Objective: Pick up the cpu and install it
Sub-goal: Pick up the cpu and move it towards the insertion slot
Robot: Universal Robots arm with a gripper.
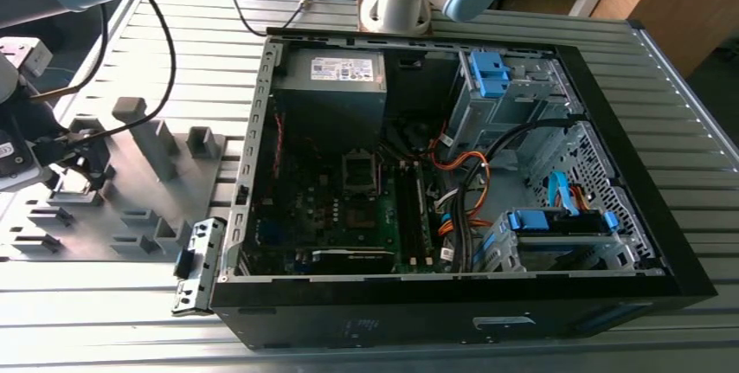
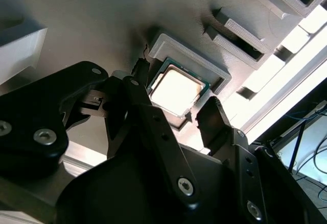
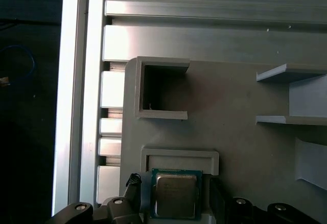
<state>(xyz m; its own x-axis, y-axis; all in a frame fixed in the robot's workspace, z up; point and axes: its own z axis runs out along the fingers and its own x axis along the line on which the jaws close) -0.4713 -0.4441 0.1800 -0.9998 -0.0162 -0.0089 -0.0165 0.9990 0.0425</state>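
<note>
The cpu [image 3: 175, 196] lies flat in a small square pocket of the grey holder tray [image 1: 116, 200]. The tray sits on the table, at the exterior view's left of the open computer case [image 1: 652, 217]. In both wrist views the gripper [image 2: 176, 89] hangs right over the chip. Its fingers are spread apart, one black finger [image 2: 212, 114] on each side, not squeezing it.

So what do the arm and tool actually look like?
Arm: silver-grey tube sections with pale blue joint caps, seen in the exterior view. Tool: matte black, built of angular linked plates fastened with silver socket screws, ending in two narrow black fingers, seen in the second wrist view.
</note>
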